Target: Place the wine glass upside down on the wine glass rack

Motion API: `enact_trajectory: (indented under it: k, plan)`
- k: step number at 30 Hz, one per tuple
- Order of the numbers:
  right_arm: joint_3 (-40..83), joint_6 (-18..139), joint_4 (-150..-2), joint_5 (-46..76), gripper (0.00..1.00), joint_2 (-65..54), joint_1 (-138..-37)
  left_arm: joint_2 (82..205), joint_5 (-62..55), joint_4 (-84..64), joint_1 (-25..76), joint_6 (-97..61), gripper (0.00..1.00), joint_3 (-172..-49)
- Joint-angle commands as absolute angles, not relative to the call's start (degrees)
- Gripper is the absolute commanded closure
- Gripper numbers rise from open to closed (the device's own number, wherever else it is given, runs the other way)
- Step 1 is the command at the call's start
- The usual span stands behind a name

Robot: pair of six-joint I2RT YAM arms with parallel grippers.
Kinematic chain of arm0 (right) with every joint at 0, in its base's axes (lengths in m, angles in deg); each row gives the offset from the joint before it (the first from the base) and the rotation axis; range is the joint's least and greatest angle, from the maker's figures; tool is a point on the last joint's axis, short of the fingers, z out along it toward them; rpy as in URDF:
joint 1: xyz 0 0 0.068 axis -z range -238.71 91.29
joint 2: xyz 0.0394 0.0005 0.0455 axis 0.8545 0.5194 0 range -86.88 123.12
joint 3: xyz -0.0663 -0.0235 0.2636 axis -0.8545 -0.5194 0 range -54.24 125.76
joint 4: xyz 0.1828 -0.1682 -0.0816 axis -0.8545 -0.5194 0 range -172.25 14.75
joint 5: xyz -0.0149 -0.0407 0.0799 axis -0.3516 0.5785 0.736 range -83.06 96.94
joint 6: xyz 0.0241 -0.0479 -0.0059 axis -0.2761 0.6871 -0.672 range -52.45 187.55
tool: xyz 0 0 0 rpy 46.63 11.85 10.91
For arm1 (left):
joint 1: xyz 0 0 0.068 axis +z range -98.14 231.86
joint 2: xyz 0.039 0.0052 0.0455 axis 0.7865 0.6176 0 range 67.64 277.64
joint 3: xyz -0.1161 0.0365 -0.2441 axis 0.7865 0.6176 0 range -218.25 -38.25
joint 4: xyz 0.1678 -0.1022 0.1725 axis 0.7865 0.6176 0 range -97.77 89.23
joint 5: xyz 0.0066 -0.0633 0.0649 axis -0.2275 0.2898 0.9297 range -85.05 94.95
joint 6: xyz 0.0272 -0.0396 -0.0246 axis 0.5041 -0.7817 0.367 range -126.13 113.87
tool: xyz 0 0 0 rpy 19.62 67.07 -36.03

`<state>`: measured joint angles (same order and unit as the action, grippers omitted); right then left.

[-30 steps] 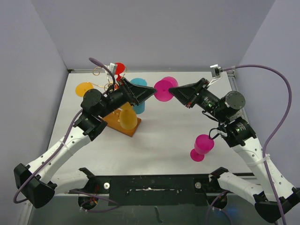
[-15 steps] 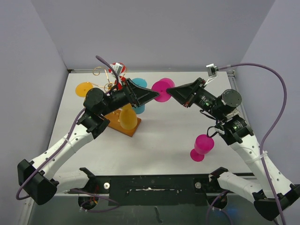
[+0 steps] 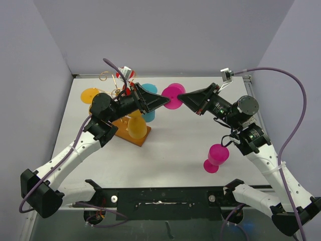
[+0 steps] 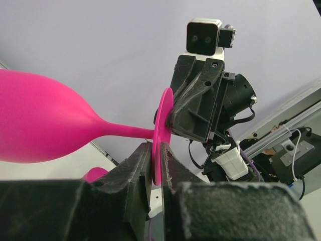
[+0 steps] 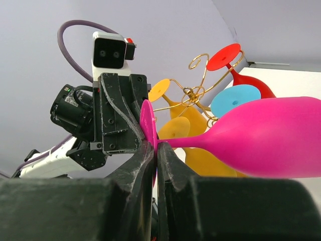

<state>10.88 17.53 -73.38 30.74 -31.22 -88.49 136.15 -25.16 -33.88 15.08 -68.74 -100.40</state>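
A pink wine glass hangs sideways in the air between both arms, above the table's far middle. My right gripper is shut on the rim of its round foot, and the bowl points off to the right in the right wrist view. My left gripper meets the glass from the other side. Its fingers pinch the lower edge of the same foot, narrow around it. The wine glass rack, gold wire on a wooden base, stands just left of the glass.
The rack carries a yellow glass, a blue one, a red one and an orange-yellow foot. Another pink glass sits on the table by the right arm. Grey walls close in at the left, back and right.
The left gripper's jaws have narrowed from wide apart onto the glass's foot. The right arm and the glass shifted slightly left and the left arm slightly right, then held still.
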Motion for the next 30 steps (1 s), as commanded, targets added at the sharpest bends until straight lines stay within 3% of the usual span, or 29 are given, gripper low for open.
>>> enact_trajectory:
  k: [1, 13, 17, 20, 22, 30]
  plan:
    - [12.10, 17.85, -71.62, 30.64, 0.96, -31.64, -88.82, 135.66, -27.03, -37.95, 15.44, -69.15, 0.92, -103.20]
    - [12.86, 17.93, -72.14, 30.11, 0.92, -32.08, -88.80, 136.53, -25.79, -34.06, 15.70, -68.35, 1.00, -106.46]
    - [13.70, 18.15, -73.19, 29.47, 0.75, -32.32, -88.77, 136.95, -25.45, -32.85, 16.12, -68.26, 1.00, -108.20]
    - [13.96, 18.13, -74.36, 27.02, 0.47, -33.04, -88.70, 137.35, -25.43, -32.35, 16.79, -68.26, 1.00, -109.92]
    - [13.96, 18.23, -74.87, 25.43, 0.37, -33.81, -88.68, 137.86, -25.68, -31.99, 17.69, -68.17, 1.00, -111.59]
    - [12.64, 19.49, -74.99, 21.92, 0.29, -37.16, -88.68, 141.21, -26.86, -29.86, 23.22, -66.54, 1.00, -121.20]
